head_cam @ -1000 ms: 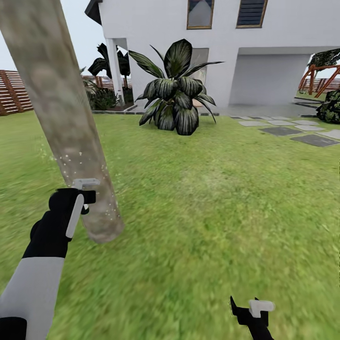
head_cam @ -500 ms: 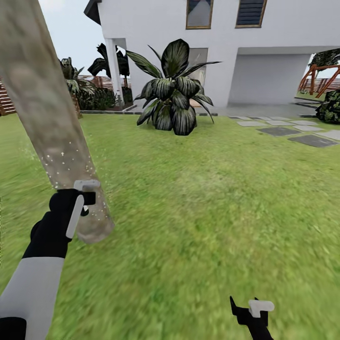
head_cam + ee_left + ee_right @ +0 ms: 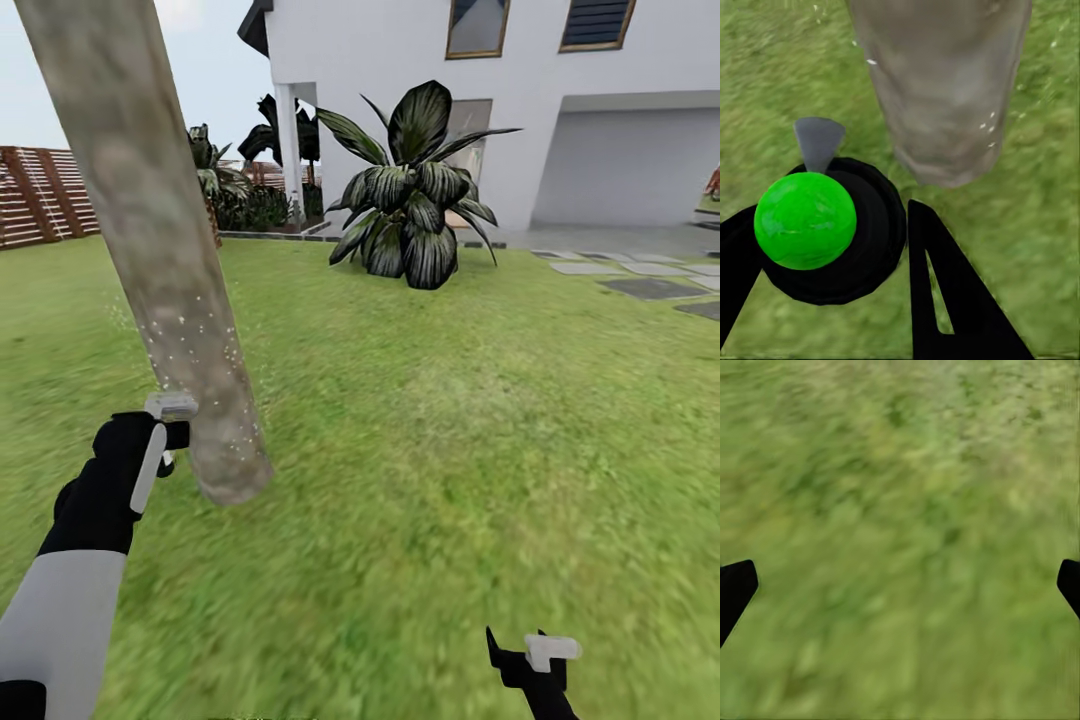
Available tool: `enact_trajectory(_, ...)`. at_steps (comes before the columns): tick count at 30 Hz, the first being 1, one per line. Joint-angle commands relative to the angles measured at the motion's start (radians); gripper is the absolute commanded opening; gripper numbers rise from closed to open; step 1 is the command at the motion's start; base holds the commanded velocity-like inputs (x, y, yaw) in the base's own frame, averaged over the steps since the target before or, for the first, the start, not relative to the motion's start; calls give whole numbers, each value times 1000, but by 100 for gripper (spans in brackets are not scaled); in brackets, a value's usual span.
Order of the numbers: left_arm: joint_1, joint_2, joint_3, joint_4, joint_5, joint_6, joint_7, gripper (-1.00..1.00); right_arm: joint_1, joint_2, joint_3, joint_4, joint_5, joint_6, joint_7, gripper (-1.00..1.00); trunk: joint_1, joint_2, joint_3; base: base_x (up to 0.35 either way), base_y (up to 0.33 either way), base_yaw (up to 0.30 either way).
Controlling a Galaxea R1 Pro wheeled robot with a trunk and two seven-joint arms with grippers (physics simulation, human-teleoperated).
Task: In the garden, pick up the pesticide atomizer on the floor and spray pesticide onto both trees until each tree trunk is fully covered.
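Observation:
One tree trunk, thick, pale grey-beige and mottled, leans across the left of the head view down to the grass. White specks dot its lower part. My left gripper sits just left of the trunk's base, shut on the pesticide atomizer, a black body with a green ball top and a grey nozzle. In the left wrist view the nozzle faces the lawn beside the trunk, which stands close ahead. My right gripper hangs low over the lawn, open with nothing between its fingers.
Green lawn spreads to the right. A big dark-leaved plant stands before the white house. Grey paving slabs lie at the right. A brown slat fence runs at the far left.
The whole picture has slid right, so the camera has turned left. The left gripper still holds the atomizer by the trunk's base. The right arm looks unmoved.

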Motion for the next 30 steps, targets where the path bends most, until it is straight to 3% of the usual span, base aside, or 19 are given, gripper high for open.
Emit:
enact_trajectory(1,10,0,0,0,-2,0,0,-100,0,0,0,0,0,0,0,100,0,0,0,0,0,190)
enact_trajectory(13,46,-10,-4,8,-2,-4,4,-100,0,0,0,0,0,0,0,100,0,0,0,1,-182,15)
enact_trajectory(22,67,-5,2,15,-3,-6,8,-100,0,0,0,0,0,0,0,100,0,0,0,153,-148,0)
enact_trajectory(30,126,-2,4,79,-1,-14,14,-100,0,0,0,1,1,0,0,100,0,0,0,-46,-222,0)
